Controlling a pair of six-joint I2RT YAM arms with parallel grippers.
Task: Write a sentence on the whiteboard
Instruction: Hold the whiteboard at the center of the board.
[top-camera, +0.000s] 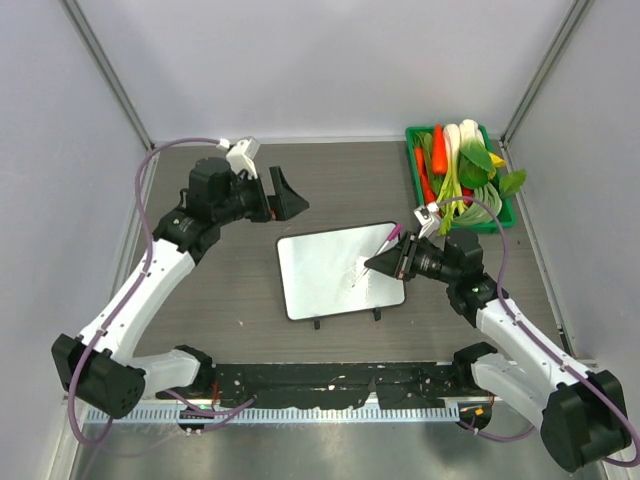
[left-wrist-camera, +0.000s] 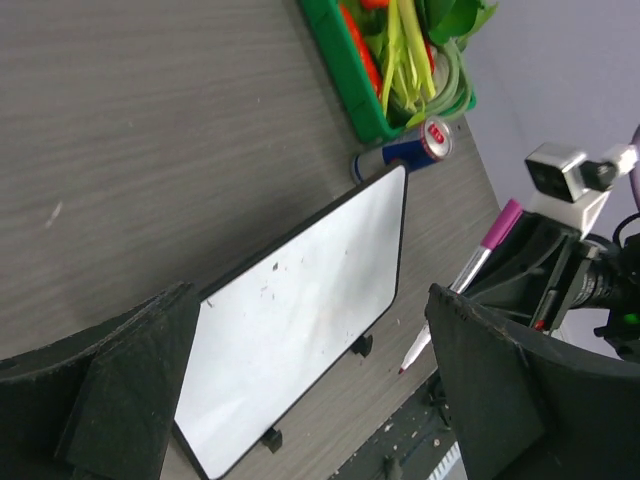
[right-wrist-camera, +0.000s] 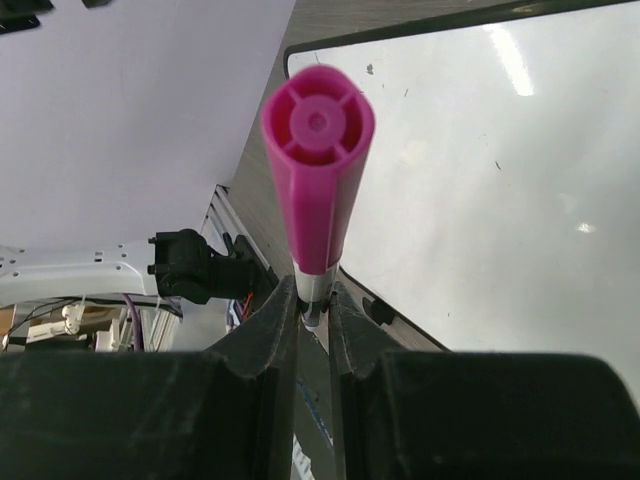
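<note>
The whiteboard stands tilted mid-table on its two black feet. It also shows in the left wrist view and the right wrist view. Its face is blank except for small dark specks; no sentence shows. My right gripper is shut on a pink-capped marker. The marker slants down by the board's right front part, its red tip clear of the surface. My left gripper is open and empty, held above the table behind the board's far left corner.
A green tray of carrots, spring onions and leafy greens stands at the far right; it also shows in the left wrist view. A blue and red can lies between the tray and the board's far corner.
</note>
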